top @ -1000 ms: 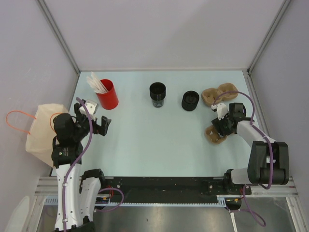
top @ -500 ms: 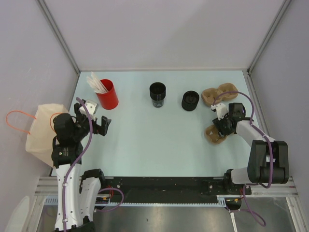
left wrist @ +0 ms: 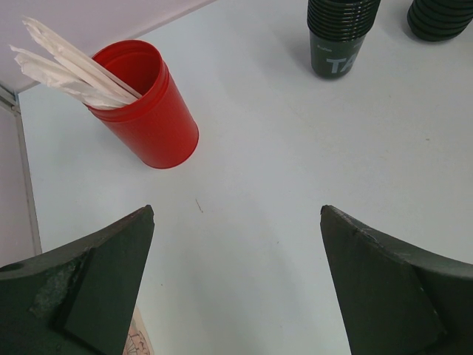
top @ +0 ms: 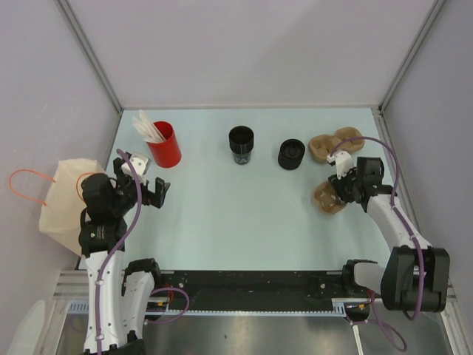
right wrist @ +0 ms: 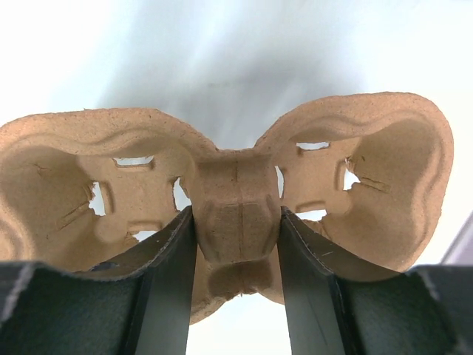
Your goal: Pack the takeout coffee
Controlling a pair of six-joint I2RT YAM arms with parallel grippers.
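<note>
Meanwhile right gripper [right wrist: 236, 222] pinches pulp carrier [right wrist: 384, 170] at centre bridge; left gripper [left wrist: 236, 222] gapes wide, takeout coffee [left wrist: 341, 44] well ahead-right: probably light, crushable, slick; grip mid-wall.

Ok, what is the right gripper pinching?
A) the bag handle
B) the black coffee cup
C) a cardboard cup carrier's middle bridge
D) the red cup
C: in its wrist view the right gripper clamps the cup carrier by its central bridge, a finger on each side.
</note>
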